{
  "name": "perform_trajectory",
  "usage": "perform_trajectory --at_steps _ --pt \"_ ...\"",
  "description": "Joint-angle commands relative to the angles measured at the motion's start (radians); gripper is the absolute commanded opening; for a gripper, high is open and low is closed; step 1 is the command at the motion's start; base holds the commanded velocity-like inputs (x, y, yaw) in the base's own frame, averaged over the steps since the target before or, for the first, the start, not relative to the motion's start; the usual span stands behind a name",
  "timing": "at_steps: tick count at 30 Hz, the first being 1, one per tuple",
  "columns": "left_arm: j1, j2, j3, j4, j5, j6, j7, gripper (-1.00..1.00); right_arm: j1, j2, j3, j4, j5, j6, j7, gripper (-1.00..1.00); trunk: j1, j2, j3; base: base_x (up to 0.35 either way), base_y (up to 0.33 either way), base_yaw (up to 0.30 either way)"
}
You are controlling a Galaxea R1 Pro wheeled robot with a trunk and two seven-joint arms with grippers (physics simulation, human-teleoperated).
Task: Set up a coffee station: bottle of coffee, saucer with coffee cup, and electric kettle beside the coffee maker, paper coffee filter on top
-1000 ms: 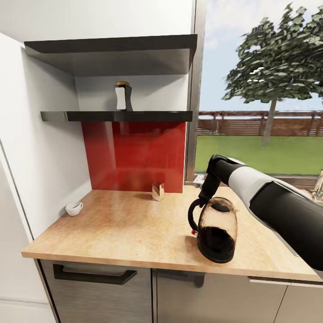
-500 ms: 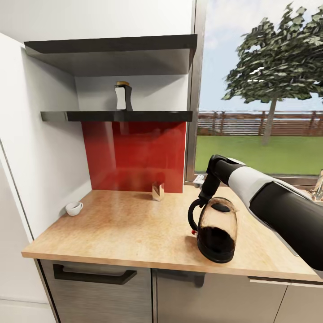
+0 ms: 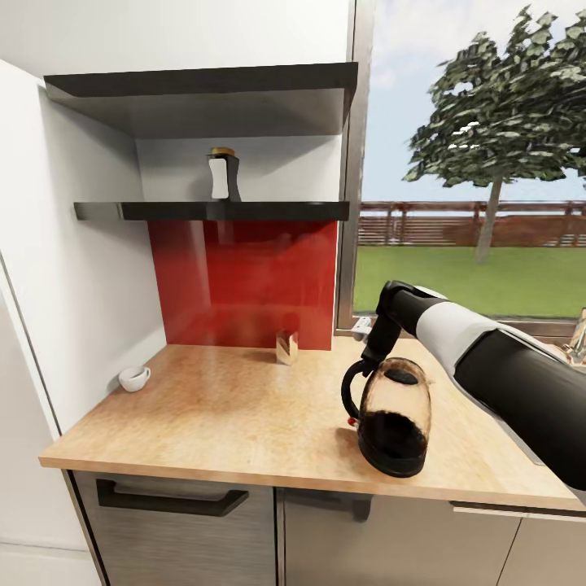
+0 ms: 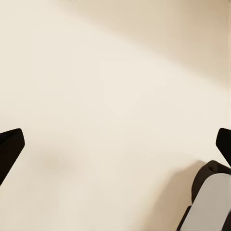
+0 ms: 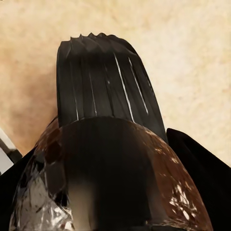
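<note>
The electric kettle [image 3: 395,419] is clear glass, dark in its lower half, and stands upright at the countertop's [image 3: 236,423] front right. My right gripper [image 3: 370,358] is shut on the top of its black handle [image 5: 98,79], whose glass body [image 5: 110,183] sits between the dark fingers [image 5: 202,163]. The bottle of coffee [image 3: 221,174] stands on the dark kitchen shelf [image 3: 244,211] above the red backsplash. The white coffee cup [image 3: 134,378] sits on the counter by the left wall. My left gripper [image 4: 115,147] is open before a plain pale surface.
A small shiny box [image 3: 286,347] stands at the back of the counter under the shelf. A white wall [image 3: 81,277] bounds the counter on the left and a window [image 3: 472,203] on the right. Grey cabinets with a dark handle [image 3: 171,499] lie below.
</note>
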Motion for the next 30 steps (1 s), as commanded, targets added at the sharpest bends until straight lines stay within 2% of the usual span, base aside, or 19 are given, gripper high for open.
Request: perform_trajectory --at_steps 1,4,8,11,17,21,30 --pt "0.000 0.000 0.008 -0.001 0.002 -0.001 -0.007 1.00 -0.001 0.000 0.001 0.003 0.011 0.010 0.000 -1.00 -0.004 0.006 0.002 0.000 0.000 0.000" --pt "0.000 0.000 0.007 -0.002 0.001 -0.001 -0.007 1.00 -0.001 0.001 0.001 0.004 0.013 0.008 -0.021 -1.00 -0.015 0.027 0.011 0.000 0.000 0.002" --pt "0.000 -0.002 0.006 -0.002 0.000 -0.001 -0.007 1.00 -0.001 0.000 0.001 0.004 0.011 -0.018 -0.115 -1.00 -0.030 0.055 0.024 0.000 0.000 0.039" --pt "0.000 -0.003 0.005 -0.002 -0.005 -0.001 -0.007 1.00 -0.001 0.001 0.001 0.003 0.011 -0.023 -0.124 -1.00 -0.042 0.076 0.033 0.000 0.000 0.013" --pt "0.000 -0.003 0.005 -0.002 -0.006 -0.001 -0.007 1.00 -0.001 0.002 0.002 0.003 0.012 -0.020 -0.110 -1.00 -0.065 0.118 0.052 0.000 0.000 0.002" --pt "0.000 -0.004 0.005 -0.002 -0.006 -0.001 -0.007 1.00 -0.001 -0.001 0.006 0.002 0.014 -0.019 -0.033 -1.00 -0.080 0.146 0.064 0.000 0.000 0.000" --pt "0.000 -0.004 0.005 -0.002 -0.008 -0.001 -0.007 1.00 -0.001 -0.005 0.009 0.002 0.014 -0.021 -0.012 -1.00 -0.115 0.209 0.093 0.000 0.000 0.000"
